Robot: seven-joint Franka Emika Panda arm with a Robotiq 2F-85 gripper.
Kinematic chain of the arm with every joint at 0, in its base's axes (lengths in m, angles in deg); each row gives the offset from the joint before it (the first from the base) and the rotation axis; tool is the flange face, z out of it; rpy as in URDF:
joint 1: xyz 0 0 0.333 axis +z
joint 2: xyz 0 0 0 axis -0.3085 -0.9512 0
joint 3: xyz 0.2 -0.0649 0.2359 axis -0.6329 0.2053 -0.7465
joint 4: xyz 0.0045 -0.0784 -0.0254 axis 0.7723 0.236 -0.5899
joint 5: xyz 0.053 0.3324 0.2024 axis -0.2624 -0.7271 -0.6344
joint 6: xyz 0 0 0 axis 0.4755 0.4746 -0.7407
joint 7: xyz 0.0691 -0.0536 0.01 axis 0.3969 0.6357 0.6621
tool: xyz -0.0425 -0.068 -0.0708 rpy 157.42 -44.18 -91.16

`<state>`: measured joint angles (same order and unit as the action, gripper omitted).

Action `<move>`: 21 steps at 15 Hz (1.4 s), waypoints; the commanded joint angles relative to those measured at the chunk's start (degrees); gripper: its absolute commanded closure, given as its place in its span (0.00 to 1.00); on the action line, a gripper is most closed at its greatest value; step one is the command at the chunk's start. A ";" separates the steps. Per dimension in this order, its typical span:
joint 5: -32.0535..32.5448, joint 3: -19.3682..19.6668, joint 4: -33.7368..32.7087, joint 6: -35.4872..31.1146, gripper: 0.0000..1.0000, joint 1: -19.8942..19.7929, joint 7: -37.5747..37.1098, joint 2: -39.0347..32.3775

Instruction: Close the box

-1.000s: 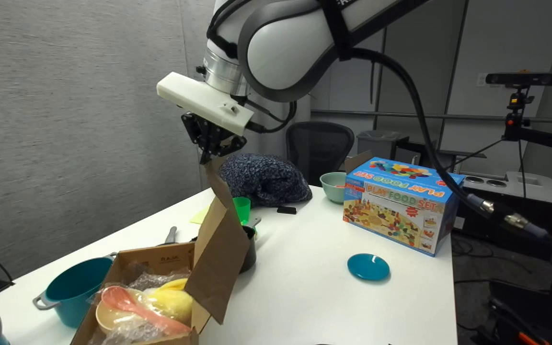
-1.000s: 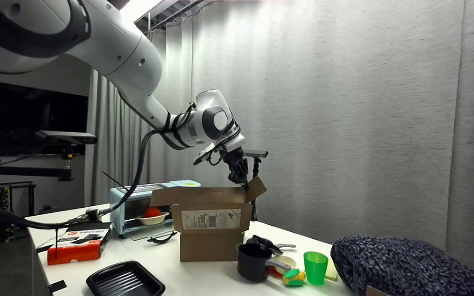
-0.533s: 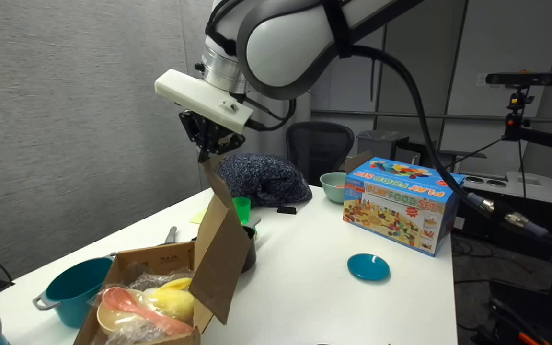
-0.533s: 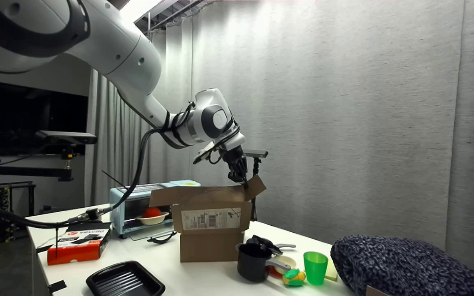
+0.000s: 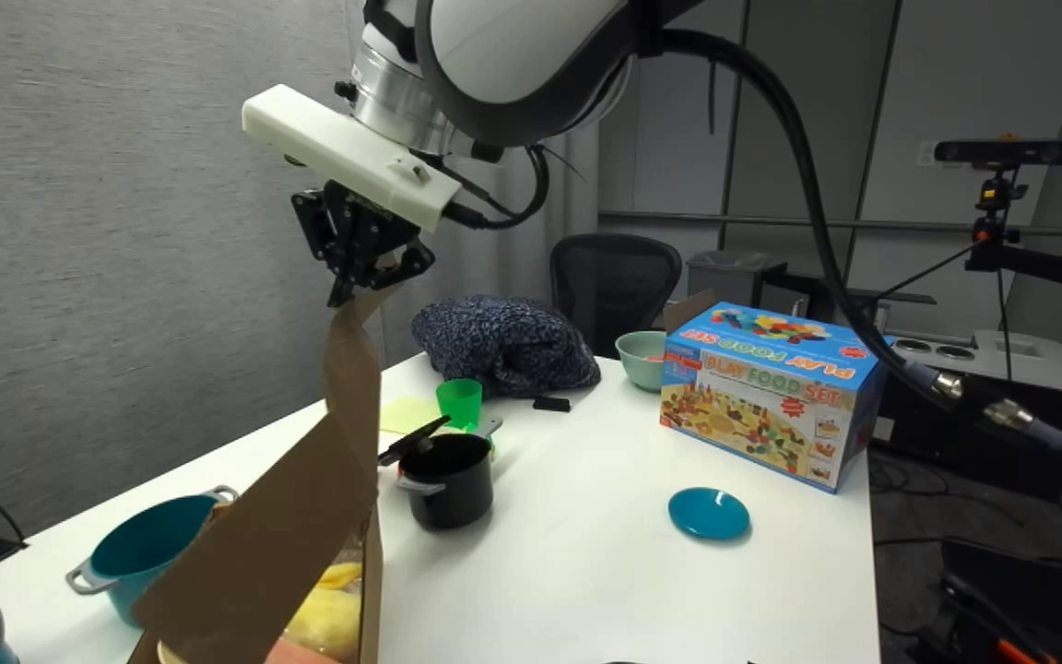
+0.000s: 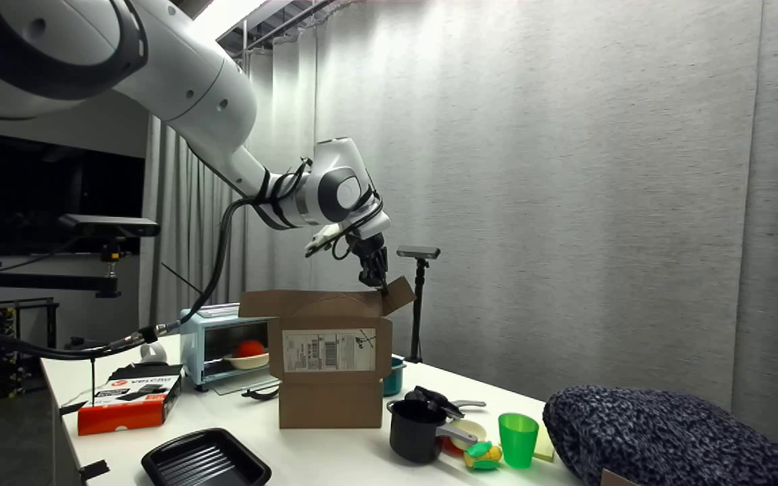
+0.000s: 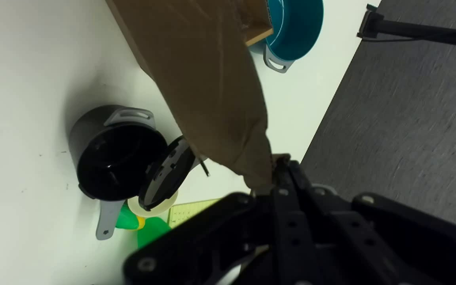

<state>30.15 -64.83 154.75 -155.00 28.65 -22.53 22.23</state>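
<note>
Cardboard box (image 6: 330, 399) below the hand (image 6: 383, 289)

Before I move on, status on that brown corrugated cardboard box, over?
Black jointed pincer clamped on a raised flap of the brown cardboard box. Box open, rounded yellow item visible inside. Round grey-handled black pot nearby, probably not in the way.

In an exterior view, the box (image 6: 329, 405) stands on the table (image 6: 335, 460). Behind it, to the left, is placed the oven (image 6: 191, 352). Before it, also to the left, lies the tray (image 6: 205, 460). To the right come the pot (image 6: 410, 435), then the cup (image 6: 518, 440), then the cloth (image 6: 652, 432).
</note>
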 commanded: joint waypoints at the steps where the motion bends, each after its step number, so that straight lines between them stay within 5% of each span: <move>1: -0.35 0.93 -1.03 -0.45 0.99 0.95 0.88 -1.74; 11: 0.54 1.47 -0.87 1.85 0.99 3.15 1.82 -5.53; 19: 0.22 1.07 -2.03 11.75 0.99 2.28 7.68 -1.52; 20: 0.21 0.93 -2.00 14.62 0.72 2.19 8.77 -0.76; 21: 0.31 0.83 -1.86 16.95 0.71 2.11 9.84 -0.09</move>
<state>31.13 -63.62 153.31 -144.72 31.06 -16.67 19.89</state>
